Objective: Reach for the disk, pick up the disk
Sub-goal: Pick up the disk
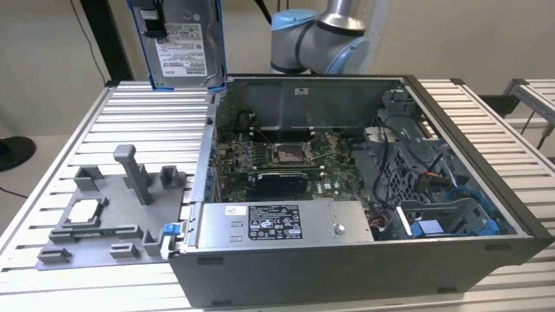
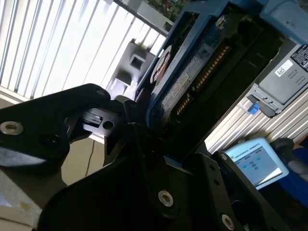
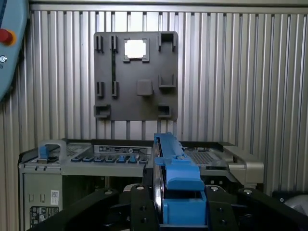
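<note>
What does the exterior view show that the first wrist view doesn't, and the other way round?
Exterior view: the arm and the motherboard inside the open case. First wrist view: a red button on a pale-blue panel. Both: the disk held aloft by the gripper, the grey tray and the case.

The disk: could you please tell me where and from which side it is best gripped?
Grip it across its two broad flat faces, near one end, coming at its thin edge, as the hand does: in the first wrist view the disk sits edge-on between the fingers. Those faces look flat and parallel; the blue bracket makes the edges uneven.
</note>
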